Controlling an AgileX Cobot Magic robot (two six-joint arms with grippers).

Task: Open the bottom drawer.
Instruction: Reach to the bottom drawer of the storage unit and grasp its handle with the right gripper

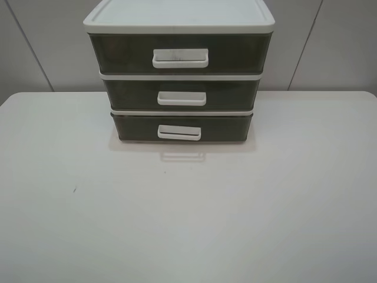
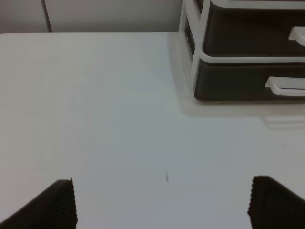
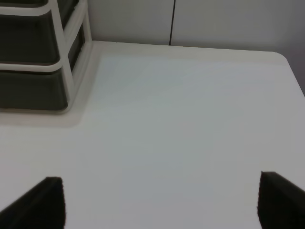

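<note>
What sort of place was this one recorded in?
Probably a robot lab test bench: a white table, a plain pale panelled wall behind it, a lone white-framed plastic three-drawer unit with smoky-brown drawers, and the black left gripper and right gripper open above the table.

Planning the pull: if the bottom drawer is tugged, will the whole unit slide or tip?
Probably slides: the unit looks like light plastic on a smooth table. Tipping seems unlikely; the bottom drawer sits lowest.
</note>
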